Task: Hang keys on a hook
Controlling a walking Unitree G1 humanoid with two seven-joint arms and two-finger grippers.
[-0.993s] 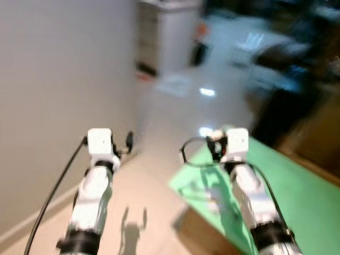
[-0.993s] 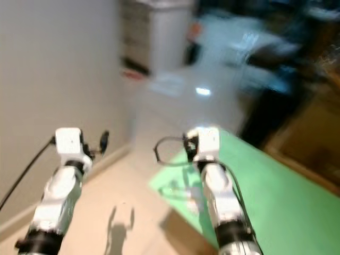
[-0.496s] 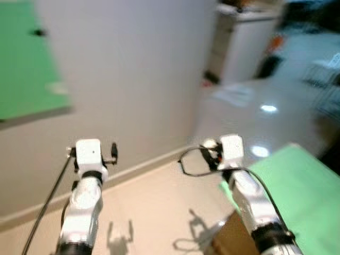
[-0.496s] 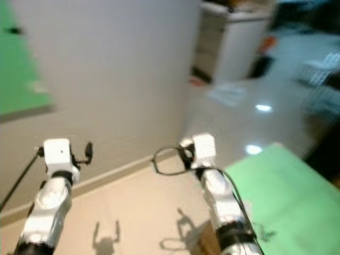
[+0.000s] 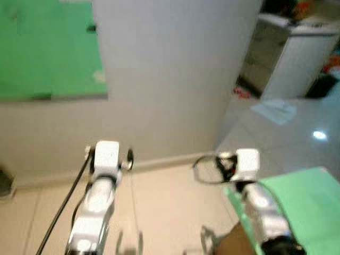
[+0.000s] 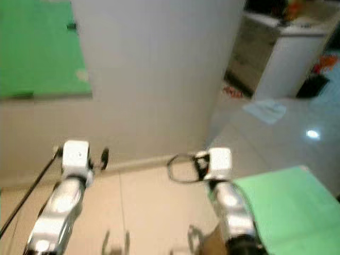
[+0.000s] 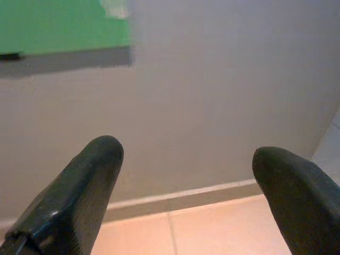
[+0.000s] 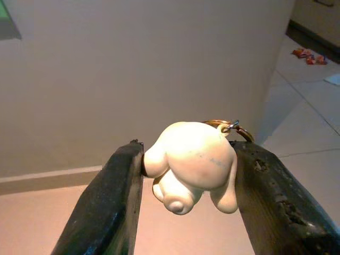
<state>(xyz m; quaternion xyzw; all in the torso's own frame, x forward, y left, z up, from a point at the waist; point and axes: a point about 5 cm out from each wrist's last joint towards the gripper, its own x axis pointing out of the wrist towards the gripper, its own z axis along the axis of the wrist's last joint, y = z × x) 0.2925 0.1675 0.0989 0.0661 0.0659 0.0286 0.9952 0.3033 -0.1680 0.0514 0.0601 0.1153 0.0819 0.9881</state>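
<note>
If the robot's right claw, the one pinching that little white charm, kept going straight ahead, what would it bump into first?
Most likely the plain grey wall. The right gripper, shut on the white keychain charm, points at it with nothing between, though how far off it is stays unclear.

Warm indoor light, head views soft with motion blur, glare spot on the glossy floor [image 5: 319,135] far right, faint arm shadows on near tiles, wrist views sharper, fingers [image 7: 79,191] dark and defocused.

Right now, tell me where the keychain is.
The cream keychain figure is clamped between the right gripper's fingers, facing the grey wall.
</note>
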